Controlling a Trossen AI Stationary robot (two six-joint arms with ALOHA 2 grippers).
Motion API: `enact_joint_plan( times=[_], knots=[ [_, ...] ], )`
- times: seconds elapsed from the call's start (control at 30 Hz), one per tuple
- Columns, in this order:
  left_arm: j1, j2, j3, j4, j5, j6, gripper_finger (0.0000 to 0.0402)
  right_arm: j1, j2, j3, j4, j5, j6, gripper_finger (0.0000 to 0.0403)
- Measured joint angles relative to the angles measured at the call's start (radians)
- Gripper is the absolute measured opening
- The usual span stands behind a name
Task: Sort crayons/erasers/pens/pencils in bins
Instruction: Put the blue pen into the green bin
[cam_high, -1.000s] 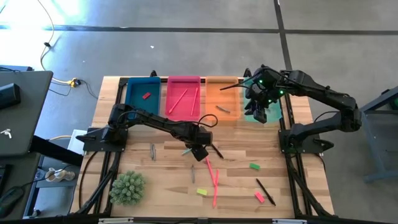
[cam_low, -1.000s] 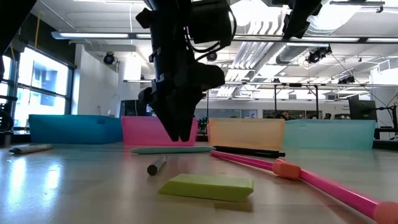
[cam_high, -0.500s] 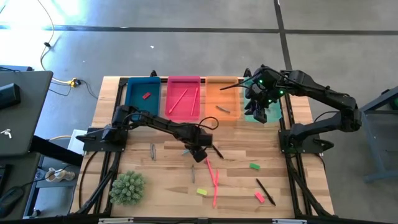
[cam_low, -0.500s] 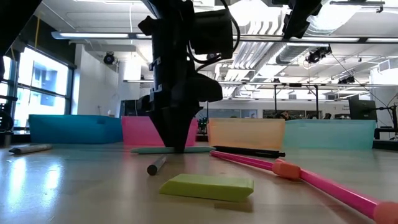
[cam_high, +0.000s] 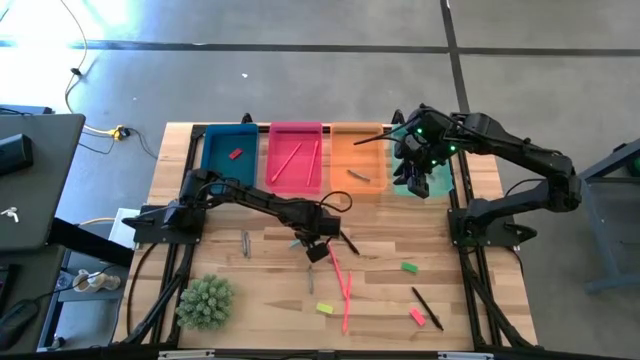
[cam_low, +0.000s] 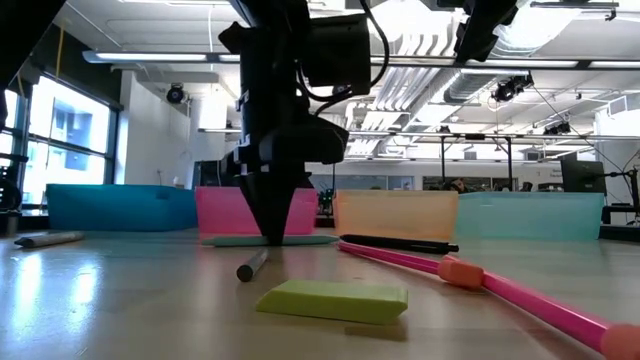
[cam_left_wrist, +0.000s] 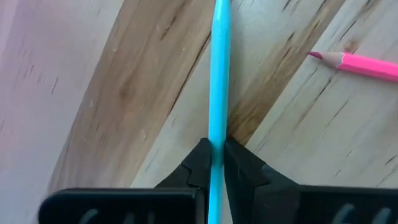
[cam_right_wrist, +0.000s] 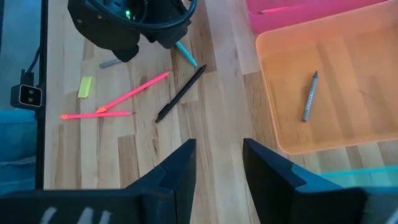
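A thin light-blue stick lies flat on the wooden table near its middle. My left gripper points straight down over it and is shut on it; the low view also shows this gripper and the stick. My right gripper hangs open and holds nothing, high over the teal bin. At the far edge stand the blue bin, pink bin and orange bin. A crayon lies in the orange bin. My left gripper pinches the light-blue stick between its two fingertips, at a place along the shaft that I cannot set against its ends. The fingers come from above, pointing down, and lie across the stick. The stick still lies on the table.
Around the left gripper lie a black pen, pink pencils, grey crayons and green, yellow and pink erasers. Another black pen lies near right. A green spiky ball sits near left.
My left gripper has sunk the last bit down to the table and shut on the light-blue stick, rolling slightly about its own axis. The stick has stayed where it lay.
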Motion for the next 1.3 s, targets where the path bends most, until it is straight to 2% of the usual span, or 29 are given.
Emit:
enact_joint_plan(
  times=[0.2, 0.43, 0.6, 0.9, 1.1, 1.3],
  knots=[
    [0.005, -0.016, -0.004, 0.005, 0.064, 0.025, 0.0005, 0.000, 0.000, 0.000, -0.017, 0.000, -0.002, 0.0124],
    [0.024, -0.082, -0.008, 0.006, 0.197, 0.082, 0.0002, 0.000, -0.001, 0.000, -0.037, 0.000, -0.004, 0.0124],
    [0.052, -0.131, -0.007, 0.019, 0.219, 0.117, 0.0002, 0.001, -0.027, 0.000, -0.039, -0.001, 0.003, 0.0124],
    [0.105, -0.232, -0.005, 0.091, 0.229, 0.164, 0.0000, 0.001, -0.094, 0.000, -0.002, -0.003, 0.111, 0.0124],
    [0.160, -0.295, -0.004, 0.188, 0.338, 0.206, 0.0003, 0.014, -0.113, 0.000, 0.017, -0.005, 0.220, 0.0124],
    [0.216, -0.338, -0.004, 0.291, 0.433, 0.225, 0.0002, 0.084, -0.113, 0.000, 0.065, -0.005, 0.315, 0.0124]
  ],
)
